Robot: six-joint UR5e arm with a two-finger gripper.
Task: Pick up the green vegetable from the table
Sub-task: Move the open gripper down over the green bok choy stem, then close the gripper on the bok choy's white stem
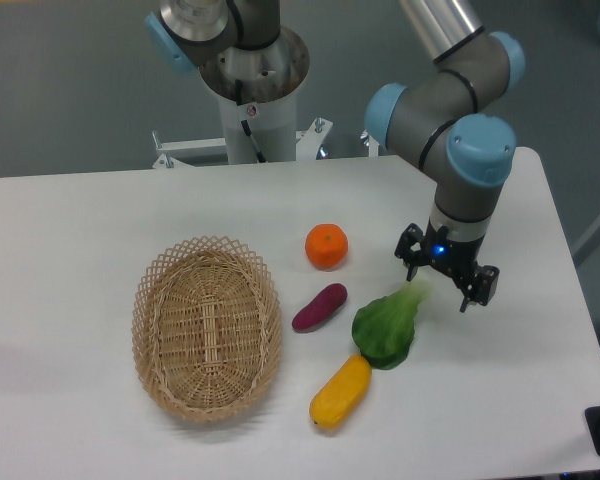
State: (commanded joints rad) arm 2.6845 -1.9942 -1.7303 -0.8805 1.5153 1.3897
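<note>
The green vegetable (385,326) lies on the white table (80,220), right of centre. Its dark leaf points toward the front and its pale stem toward the back right. My gripper (439,285) hangs straight down over the stem end. Its jaws are open, one finger on each side of the stem tip. It holds nothing, and I cannot tell whether the fingers touch the stem.
A yellow vegetable (341,391) lies just in front of the leaf, nearly touching it. A purple vegetable (320,307) lies to its left and an orange (327,246) behind that. A wicker basket (162,362) stands at the left. The robot base (252,80) is at the back.
</note>
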